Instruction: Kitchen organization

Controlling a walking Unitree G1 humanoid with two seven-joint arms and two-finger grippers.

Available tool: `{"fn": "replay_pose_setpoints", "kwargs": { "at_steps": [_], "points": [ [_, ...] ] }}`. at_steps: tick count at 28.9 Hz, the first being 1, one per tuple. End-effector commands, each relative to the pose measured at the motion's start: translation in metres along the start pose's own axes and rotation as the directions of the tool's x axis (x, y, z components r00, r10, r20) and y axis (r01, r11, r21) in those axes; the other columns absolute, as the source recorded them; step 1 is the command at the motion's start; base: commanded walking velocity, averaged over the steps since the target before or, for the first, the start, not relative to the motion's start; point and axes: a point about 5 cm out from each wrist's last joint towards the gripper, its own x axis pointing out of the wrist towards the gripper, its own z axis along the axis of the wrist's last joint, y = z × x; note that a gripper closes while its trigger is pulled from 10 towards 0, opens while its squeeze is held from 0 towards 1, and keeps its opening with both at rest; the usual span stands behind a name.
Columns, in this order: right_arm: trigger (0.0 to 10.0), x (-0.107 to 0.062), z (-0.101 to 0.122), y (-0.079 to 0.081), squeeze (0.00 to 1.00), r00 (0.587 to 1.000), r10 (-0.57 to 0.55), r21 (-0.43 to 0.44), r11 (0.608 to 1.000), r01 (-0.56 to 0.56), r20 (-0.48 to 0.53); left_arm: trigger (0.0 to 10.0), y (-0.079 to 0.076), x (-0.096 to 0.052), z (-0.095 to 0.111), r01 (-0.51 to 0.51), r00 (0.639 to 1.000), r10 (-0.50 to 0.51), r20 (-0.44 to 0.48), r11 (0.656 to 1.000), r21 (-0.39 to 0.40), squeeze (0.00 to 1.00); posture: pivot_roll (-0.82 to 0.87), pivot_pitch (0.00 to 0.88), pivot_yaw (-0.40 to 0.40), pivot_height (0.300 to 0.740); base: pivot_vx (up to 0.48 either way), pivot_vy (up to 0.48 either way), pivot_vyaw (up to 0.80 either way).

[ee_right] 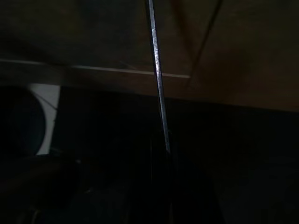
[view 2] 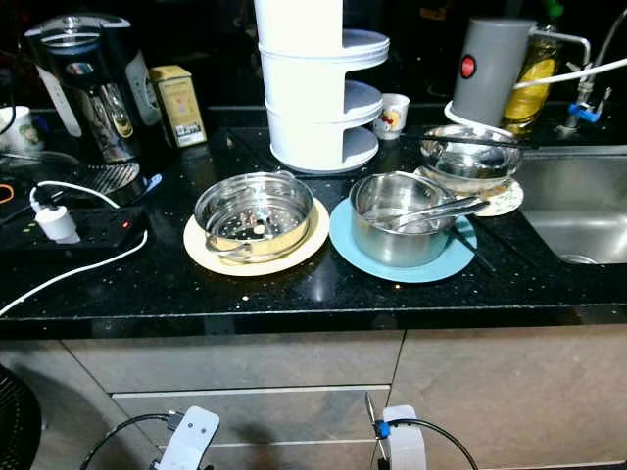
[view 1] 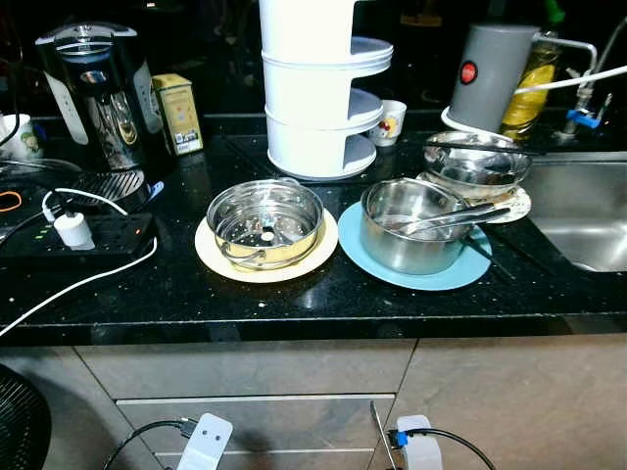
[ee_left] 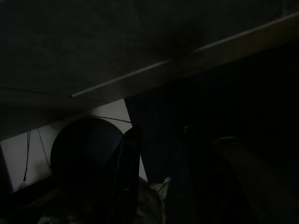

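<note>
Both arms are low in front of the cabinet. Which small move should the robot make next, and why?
Probably raise the right arm toward the steel pot on the blue plate. Both grippers hang below the black countertop, so nothing can be grasped yet. The pot, with utensils inside, stands nearest the right side. The right gripper seems to carry a thin metal rod.

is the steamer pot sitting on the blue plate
No, the steamer pot sits on the cream plate; the blue plate holds the other pot.

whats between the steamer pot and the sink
In the left eye view, a steel pot holding utensils on a blue plate sits between the steamer pot and the sink, with a bowl behind.
</note>
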Motion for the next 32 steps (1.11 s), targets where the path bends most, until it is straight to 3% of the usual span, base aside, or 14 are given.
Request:
{"fn": "replay_pose_setpoints", "kwargs": {
  "at_steps": [1,13,32],
  "points": [
    [10.0,-0.001,-0.006,-0.003,0.00,1.000,-0.012,0.008,1.000,0.012,-0.013,10.0,-0.003,0.001,-0.001,0.012,1.000,-0.012,-0.005,1.000,-0.010,0.00,-0.07,0.133,-0.033,0.740,0.000,0.000,0.00],
    [10.0,-0.004,-0.013,-0.012,0.00,0.996,-0.085,-0.001,0.996,0.085,-0.034,10.0,-0.009,0.005,0.002,0.051,0.999,-0.051,-0.007,0.998,-0.041,0.00,-0.08,0.126,-0.026,0.740,0.000,-0.153,0.00],
    [10.0,-0.006,-0.015,-0.013,0.00,0.996,-0.080,0.011,0.997,0.081,-0.025,10.0,-0.008,0.006,0.003,0.056,0.998,-0.056,-0.002,0.997,-0.062,0.00,-0.09,0.116,-0.026,0.740,0.000,-0.472,0.00]
  ]
}}
